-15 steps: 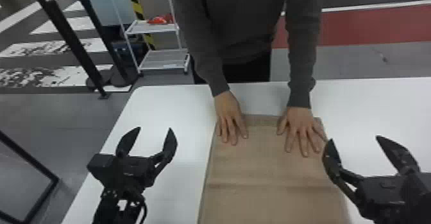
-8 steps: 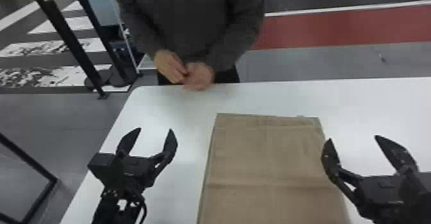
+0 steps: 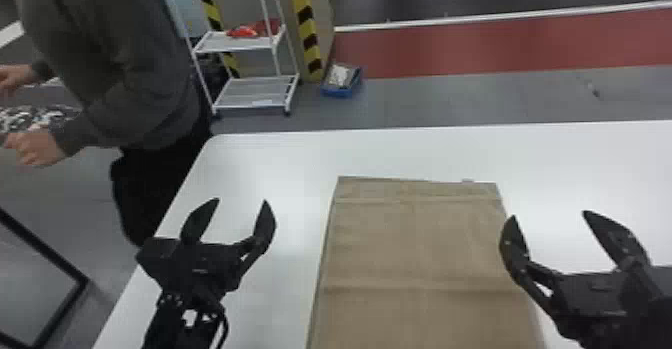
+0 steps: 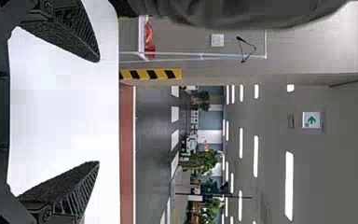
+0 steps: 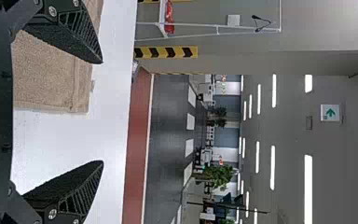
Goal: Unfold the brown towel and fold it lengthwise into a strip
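over there, the brown towel (image 3: 415,243) lies flat on the white table (image 3: 280,173), between the left gripper (image 3: 241,202) and the right gripper (image 3: 549,215), i see; each has its two black fingers spread wide apart.

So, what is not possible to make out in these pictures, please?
Brown towel: near end cut off by the head view's bottom edge.
Its far edge: partly behind a finger of the right gripper, right wrist view.
Red item on rack: too small, head view.
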